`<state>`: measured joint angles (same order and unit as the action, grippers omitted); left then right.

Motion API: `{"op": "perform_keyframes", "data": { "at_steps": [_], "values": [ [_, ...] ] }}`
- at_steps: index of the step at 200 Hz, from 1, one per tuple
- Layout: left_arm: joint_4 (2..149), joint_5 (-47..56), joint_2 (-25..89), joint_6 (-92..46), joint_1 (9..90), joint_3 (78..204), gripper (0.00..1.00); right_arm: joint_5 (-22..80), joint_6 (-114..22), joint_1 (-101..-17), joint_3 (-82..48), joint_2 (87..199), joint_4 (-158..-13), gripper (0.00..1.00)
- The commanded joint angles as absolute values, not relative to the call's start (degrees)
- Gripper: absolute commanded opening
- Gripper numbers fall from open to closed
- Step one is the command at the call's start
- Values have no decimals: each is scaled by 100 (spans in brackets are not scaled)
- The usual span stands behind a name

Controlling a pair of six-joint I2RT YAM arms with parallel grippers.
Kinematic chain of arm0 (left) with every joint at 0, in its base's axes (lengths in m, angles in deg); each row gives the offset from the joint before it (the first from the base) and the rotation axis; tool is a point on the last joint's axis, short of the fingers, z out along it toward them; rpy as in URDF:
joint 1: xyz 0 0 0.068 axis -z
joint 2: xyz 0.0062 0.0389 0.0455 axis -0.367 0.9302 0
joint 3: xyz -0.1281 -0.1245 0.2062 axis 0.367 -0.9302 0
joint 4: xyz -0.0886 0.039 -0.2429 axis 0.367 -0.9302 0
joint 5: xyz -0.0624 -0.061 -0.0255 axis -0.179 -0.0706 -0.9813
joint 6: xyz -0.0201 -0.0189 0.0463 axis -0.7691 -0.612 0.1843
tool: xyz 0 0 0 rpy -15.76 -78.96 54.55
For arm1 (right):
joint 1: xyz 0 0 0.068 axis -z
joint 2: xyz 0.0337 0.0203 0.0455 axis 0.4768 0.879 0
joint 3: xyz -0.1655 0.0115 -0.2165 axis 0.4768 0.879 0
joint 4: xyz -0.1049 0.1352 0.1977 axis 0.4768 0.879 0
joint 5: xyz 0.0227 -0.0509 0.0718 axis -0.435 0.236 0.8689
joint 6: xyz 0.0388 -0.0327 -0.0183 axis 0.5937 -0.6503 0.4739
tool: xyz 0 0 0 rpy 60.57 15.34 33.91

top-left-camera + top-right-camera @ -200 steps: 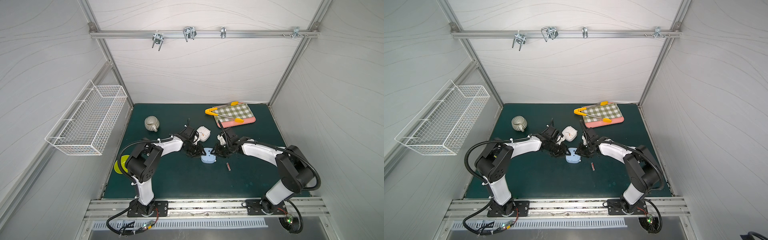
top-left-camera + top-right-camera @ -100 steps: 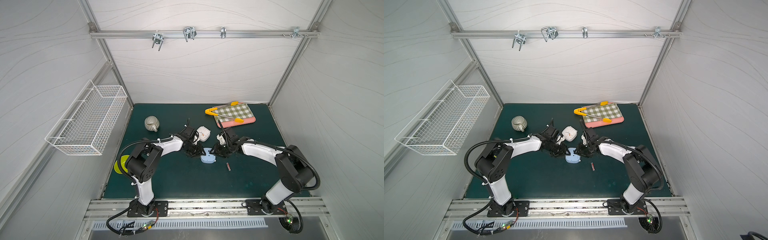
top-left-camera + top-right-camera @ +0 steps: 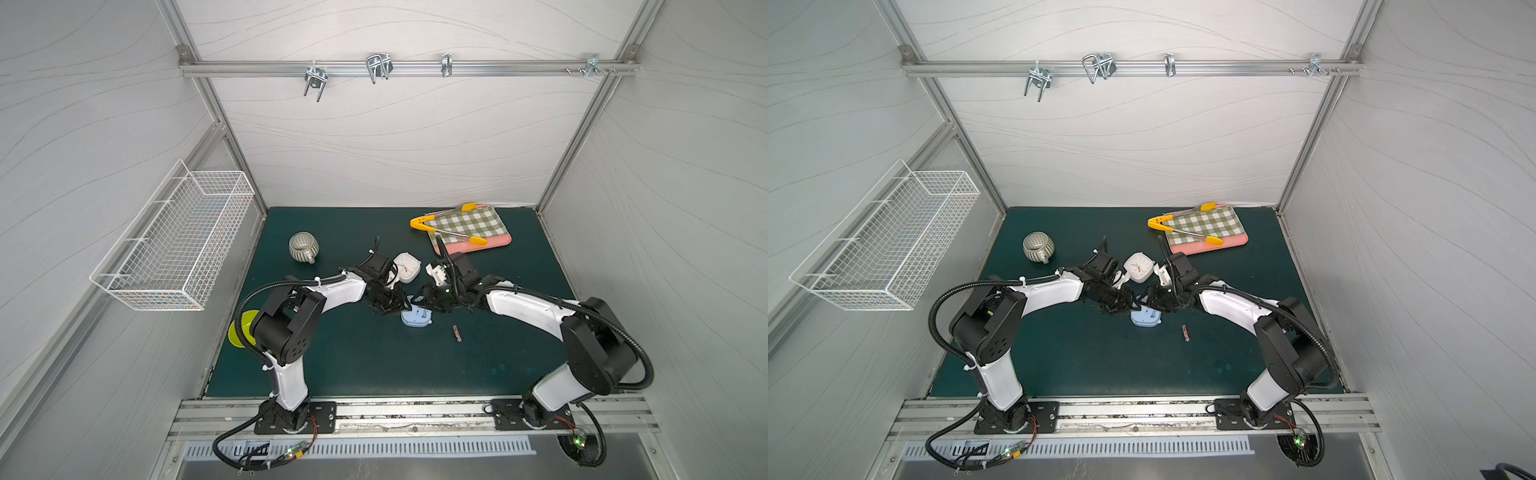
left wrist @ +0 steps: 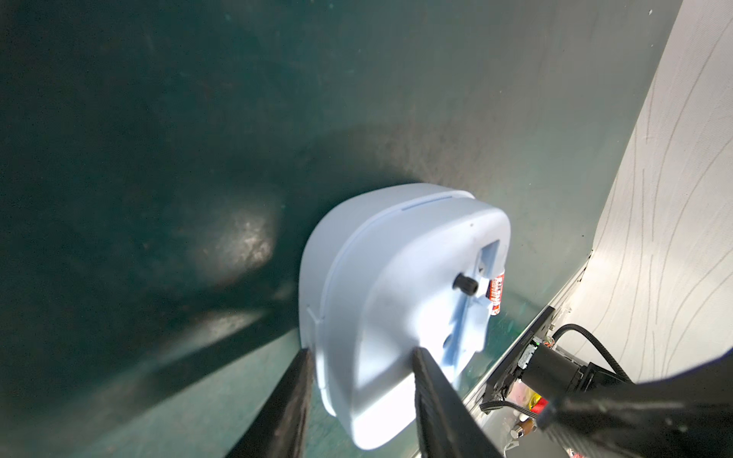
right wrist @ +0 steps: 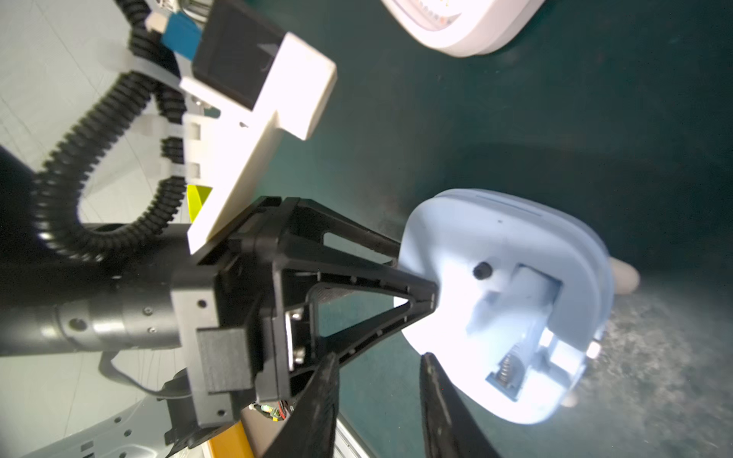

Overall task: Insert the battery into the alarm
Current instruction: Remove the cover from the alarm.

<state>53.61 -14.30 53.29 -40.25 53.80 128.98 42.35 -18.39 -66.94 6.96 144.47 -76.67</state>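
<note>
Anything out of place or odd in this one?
Yes: the battery lies loose on the mat, apart from the blue alarm, whose battery slot is open and empty. The left claw grips the alarm; the right claw is open, holding nothing.

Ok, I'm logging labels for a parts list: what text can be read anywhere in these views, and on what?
battery: white lettering on its red label, too blurred to read.
white alarm clock: dial markings, too small to read.
blue alarm clock: no text visible on its back.
Nothing can be quoted.
</note>
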Motion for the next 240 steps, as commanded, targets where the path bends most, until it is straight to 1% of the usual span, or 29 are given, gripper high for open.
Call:
{"op": "perform_keyframes", "data": {
  "at_steps": [1,20,37,49,62,79,160,202,240],
  "values": [
    [5216,-1227,5428,-3956,5414,12936,43,4332,-1796,-6720,722,14365,-7754,36],
    [5215,-1229,5429,-3950,5414,12940,43,4032,-1873,-6718,693,14282,-7534,37],
    [5213,-1223,5422,-3952,5413,12940,43,3366,-1873,-6715,517,14282,-6832,37],
    [5207,-1224,5411,-3941,5414,12932,43,3210,-1826,-6661,414,14400,-6481,35],
    [5216,-1228,5406,-3939,5413,12931,43,3319,-1726,-6580,345,14554,-6326,31],
    [5216,-1223,5419,-3930,5414,12922,43,3485,-1641,-6548,354,14660,-6445,30],
    [5199,-1219,5401,-3930,5414,12913,43,4012,-1494,-6346,326,15076,-6914,30],
    [5182,-1220,5444,-3921,5413,12940,43,4219,-1405,-6328,367,15206,-7119,23],
    [5181,-1218,5445,-3921,5406,12936,43,4331,-1372,-6302,384,15256,-7190,14]
  ]
}}
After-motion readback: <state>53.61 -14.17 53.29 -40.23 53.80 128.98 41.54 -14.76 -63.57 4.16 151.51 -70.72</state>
